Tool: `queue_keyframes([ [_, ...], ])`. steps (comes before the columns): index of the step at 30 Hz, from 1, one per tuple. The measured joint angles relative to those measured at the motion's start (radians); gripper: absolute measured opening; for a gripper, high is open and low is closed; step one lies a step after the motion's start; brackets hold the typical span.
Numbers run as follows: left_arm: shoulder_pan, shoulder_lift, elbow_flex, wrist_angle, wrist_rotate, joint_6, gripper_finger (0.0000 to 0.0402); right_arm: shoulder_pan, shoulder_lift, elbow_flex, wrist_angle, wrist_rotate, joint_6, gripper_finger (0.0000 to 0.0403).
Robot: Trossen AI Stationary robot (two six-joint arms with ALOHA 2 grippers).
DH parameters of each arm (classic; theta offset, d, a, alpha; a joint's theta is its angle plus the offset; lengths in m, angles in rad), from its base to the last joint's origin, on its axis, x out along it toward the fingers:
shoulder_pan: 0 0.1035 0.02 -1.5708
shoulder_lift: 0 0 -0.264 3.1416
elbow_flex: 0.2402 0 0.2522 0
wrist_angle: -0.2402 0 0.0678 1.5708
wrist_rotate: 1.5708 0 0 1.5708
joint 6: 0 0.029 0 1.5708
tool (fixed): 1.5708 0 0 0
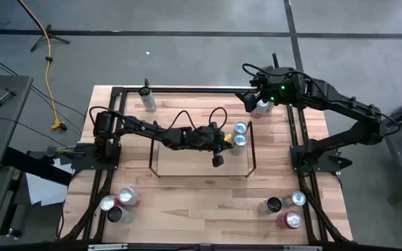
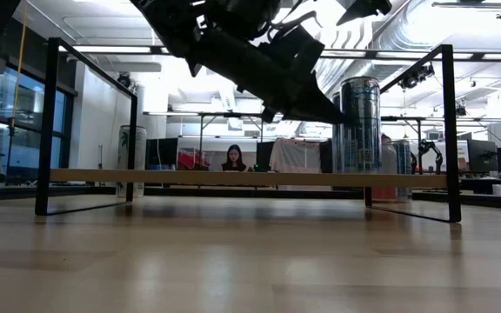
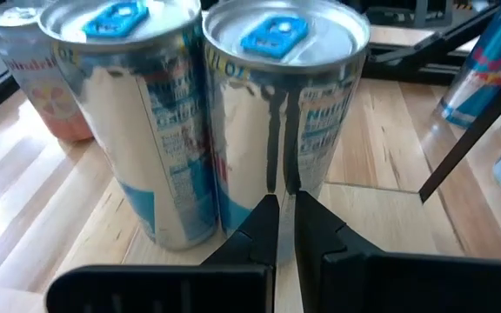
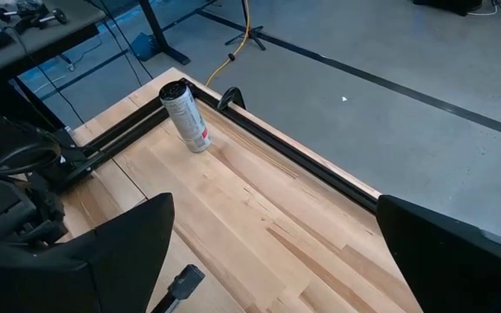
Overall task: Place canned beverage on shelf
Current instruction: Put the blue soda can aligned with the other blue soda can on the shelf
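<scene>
We see the left pincer (image 1: pixel 218 160) closed with nothing between its fingers (image 3: pixel 263 230), hanging over the shelf (image 1: pixel 180 164) just beside two silver cans with blue tabs. In the left wrist view the fingertips meet right in front of the nearer can (image 3: pixel 281 96), and we cannot tell whether they touch it; the second can (image 3: pixel 129 104) stands against it, side by side. From above, this pair of cans (image 1: pixel 240 134) stands upright on the shelf's right end, close to the thin black wire frame (image 1: pixel 252 143) there. In the low view one tall can (image 2: pixel 360 126) rises from the light-wood board, with the dark arm slanting down in front of it.

The right pincer (image 1: pixel 251 102) is wide open at the far right part of the table (image 1: pixel 208 202), by the black rail, and grips nothing; a whitish can (image 1: pixel 261 107) stands just beside it. Its wrist view looks between the spread fingers (image 4: pixel 124 248) toward a lone can (image 4: pixel 185 116) standing by the far rail.

Farther out, three cans (image 1: pixel 119 204) are grouped near the table's front left corner and three more cans (image 1: pixel 285 209) near its front right corner. Beyond the table, the low view shows a person (image 2: pixel 233 157) seated in the room.
</scene>
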Motion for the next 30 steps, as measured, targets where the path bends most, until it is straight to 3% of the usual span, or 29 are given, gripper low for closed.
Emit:
queue_keyframes([
  [18, 0.003, 0.000, 0.000, 0.019, -0.001, 0.000, 0.0000, 0.000, 0.000, 0.000, 0.000, 0.000, 0.000, 0.0387],
  [23, 0.012, -0.054, -0.001, -0.085, -0.001, 0.000, 0.0000, 0.000, 0.000, 0.000, 0.000, -0.008, 0.000, 0.0387],
  [30, 0.038, -0.248, -0.001, -0.359, 0.000, 0.009, 0.0000, 0.000, 0.000, 0.000, 0.000, -0.008, -0.018, 0.0387],
])
